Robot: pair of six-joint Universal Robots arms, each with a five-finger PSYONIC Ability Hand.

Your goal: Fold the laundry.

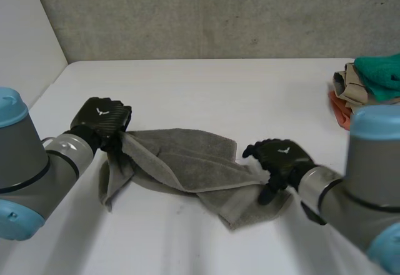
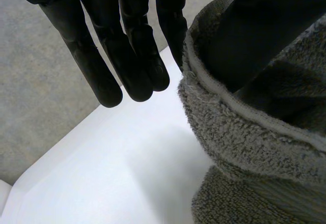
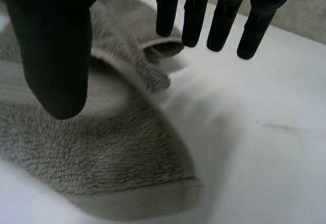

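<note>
A grey towel (image 1: pixel 187 162) lies crumpled on the table (image 1: pixel 206 87). The left hand (image 1: pixel 100 120) pinches its nine-o'clock edge between thumb and straight fingers. The right hand (image 1: pixel 281 156) rests at its four-o'clock corner, fingers straight and apart, gripping nothing.

The white table (image 1: pixel 206 87) carries a crumpled grey towel (image 1: pixel 187 162); well right of the towel, farther back, sits a pile of folded clothes (image 1: pixel 357 86).

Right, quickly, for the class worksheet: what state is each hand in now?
Left hand: shut on the grey towel, pinching one end of it.
Right hand: open, holding nothing, over the towel's other end.
</note>
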